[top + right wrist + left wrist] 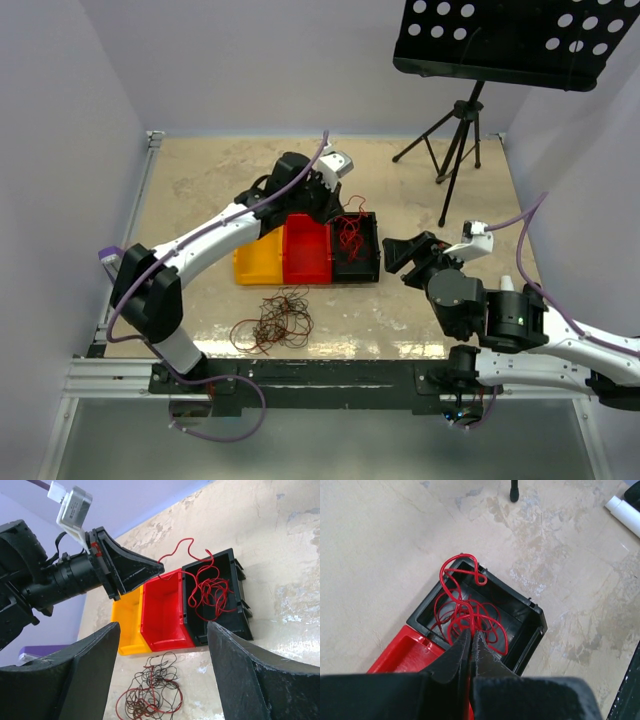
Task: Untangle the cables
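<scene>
Red cables (470, 607) lie heaped in the black bin (530, 622), also seen from above as red cables (350, 235) and in the right wrist view as red cables (212, 590). My left gripper (470, 634) hovers over that bin's back left corner, shut on one red cable (185, 542) that loops up from its tips (161, 569) and back down into the bin. A tangle of red and dark cables (275, 322) rests on the table in front of the bins, shown too as the tangle (152, 692). My right gripper (164, 627) hangs open and empty, to the right of the bins (400, 250).
A red bin (306, 250) and a yellow bin (257, 265) stand side by side left of the black bin (356, 275). A music stand's tripod (455, 140) stands at the back right. Walls close in the table on the left, back and right.
</scene>
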Robot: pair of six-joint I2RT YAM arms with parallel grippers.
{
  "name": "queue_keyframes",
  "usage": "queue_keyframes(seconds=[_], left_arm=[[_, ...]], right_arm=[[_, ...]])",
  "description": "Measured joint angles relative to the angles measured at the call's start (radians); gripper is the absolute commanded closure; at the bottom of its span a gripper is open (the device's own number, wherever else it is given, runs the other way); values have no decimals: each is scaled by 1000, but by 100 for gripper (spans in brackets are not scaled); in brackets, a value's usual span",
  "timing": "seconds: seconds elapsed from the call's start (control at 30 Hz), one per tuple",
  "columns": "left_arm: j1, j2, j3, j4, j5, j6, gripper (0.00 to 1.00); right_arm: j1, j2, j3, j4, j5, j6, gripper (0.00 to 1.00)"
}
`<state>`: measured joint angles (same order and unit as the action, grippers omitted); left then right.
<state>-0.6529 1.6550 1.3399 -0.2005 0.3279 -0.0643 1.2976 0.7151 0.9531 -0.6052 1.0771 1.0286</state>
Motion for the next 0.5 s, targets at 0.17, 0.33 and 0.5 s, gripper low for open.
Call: queue_keyframes(seconds=[0.17, 0.33, 0.5], left_arm=[[-1, -19, -60, -3, 2, 17, 100], [-11, -7, -92, -13, 1, 48, 100], [-44, 97, -35, -19, 0, 85, 100]], right_arm=[[0, 5, -6, 5, -6, 0, 25], [0, 5, -13, 13, -14, 1, 25], [0, 4, -19, 19, -14, 4, 24]])
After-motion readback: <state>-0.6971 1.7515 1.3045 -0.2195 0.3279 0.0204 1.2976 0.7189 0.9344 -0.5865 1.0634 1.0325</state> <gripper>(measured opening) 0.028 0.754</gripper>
